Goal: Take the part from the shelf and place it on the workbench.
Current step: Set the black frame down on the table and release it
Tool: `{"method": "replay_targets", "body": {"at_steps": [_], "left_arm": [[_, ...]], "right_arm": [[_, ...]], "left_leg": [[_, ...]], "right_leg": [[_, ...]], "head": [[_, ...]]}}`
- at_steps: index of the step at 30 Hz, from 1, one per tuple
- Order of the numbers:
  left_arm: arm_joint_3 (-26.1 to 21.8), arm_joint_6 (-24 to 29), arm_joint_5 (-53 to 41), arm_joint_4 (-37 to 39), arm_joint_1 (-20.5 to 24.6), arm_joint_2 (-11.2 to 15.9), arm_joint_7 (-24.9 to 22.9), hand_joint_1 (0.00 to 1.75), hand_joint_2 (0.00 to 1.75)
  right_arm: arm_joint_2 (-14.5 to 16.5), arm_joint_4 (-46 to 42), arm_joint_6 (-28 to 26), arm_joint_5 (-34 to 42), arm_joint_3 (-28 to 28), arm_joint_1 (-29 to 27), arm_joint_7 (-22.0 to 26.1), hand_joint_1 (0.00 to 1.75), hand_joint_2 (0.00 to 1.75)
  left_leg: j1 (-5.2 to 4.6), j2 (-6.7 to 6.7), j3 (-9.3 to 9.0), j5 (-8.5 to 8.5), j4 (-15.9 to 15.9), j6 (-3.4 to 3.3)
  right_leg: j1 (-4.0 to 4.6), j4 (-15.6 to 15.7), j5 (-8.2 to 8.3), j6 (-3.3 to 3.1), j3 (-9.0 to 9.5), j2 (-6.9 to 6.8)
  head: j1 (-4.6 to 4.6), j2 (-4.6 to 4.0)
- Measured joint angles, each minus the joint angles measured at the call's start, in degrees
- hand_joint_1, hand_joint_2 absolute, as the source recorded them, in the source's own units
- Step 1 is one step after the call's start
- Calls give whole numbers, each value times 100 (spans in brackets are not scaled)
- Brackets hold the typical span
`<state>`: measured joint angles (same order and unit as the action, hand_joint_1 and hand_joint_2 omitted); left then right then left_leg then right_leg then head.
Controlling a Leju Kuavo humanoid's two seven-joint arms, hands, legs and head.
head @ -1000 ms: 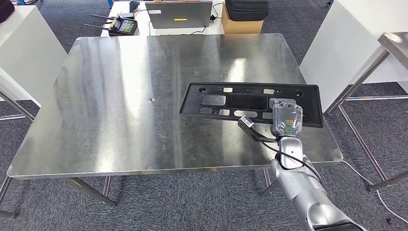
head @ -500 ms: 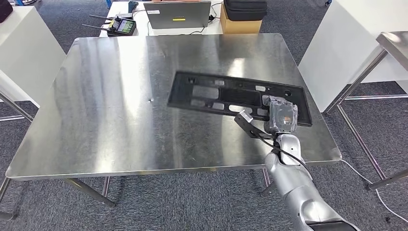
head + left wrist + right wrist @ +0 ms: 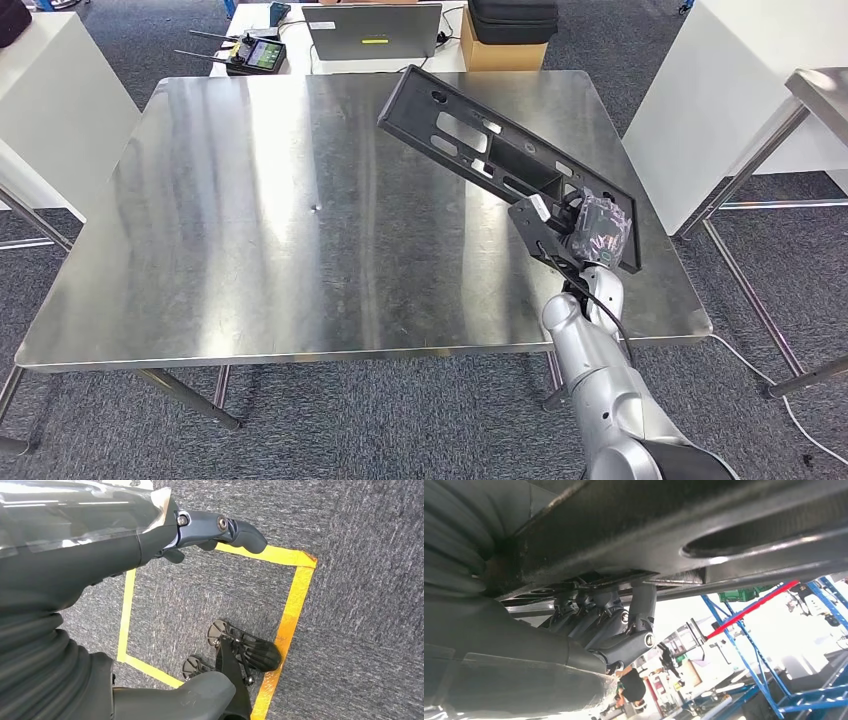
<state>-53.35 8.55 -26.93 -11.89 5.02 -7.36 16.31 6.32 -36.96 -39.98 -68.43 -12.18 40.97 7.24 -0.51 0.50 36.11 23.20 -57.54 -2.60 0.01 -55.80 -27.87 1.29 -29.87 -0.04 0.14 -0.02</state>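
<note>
Black slotted part (image 3: pixel 497 150) now tilted up

A long, flat black plastic part (image 3: pixel 500 155), shaped like a narrow rectangular frame, is pierced by several rectangular cut-outs and small round holes. It is held up above the shiny steel tabletop (image 3: pixel 250 220), slanting diagonally: its far end points up and away towards the back of the tabletop, while its near end sits low on the right. The right hand (image 3: pixel 597 228) grips that near end. In the right wrist view, dark fingers (image 3: pixel 624 625) press against the part's underside.
</note>
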Motion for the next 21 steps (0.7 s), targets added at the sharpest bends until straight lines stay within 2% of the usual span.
{"method": "replay_targets", "body": {"at_steps": [8,14,17,21], "left_arm": [[-5,56,-16,0,0,-2,32,0,175],[-6,59,-105,0,0,-8,52,0,175],[-5,44,-196,0,0,-9,52,0,175],[-5,-26,-287,0,1,-9,64,0,175]], "right_arm": [[67,118,0,67,-233,101,281,175,175],[86,167,0,-455,-406,148,229,175,175],[72,226,0,-1083,-426,164,-111,175,175],[-13,513,47,-2030,-101,252,-984,175,175]], "left_leg": [[1,-1,0,0,0,0],[1,-1,-1,0,0,0],[1,-2,-1,0,0,0],[1,-3,-1,0,0,0]], "right_leg": [[0,0,0,0,0,0],[0,0,0,0,0,0],[0,0,0,0,0,1],[0,0,0,0,0,1]], "head": [[1,0],[1,1],[1,0],[1,1]]}}
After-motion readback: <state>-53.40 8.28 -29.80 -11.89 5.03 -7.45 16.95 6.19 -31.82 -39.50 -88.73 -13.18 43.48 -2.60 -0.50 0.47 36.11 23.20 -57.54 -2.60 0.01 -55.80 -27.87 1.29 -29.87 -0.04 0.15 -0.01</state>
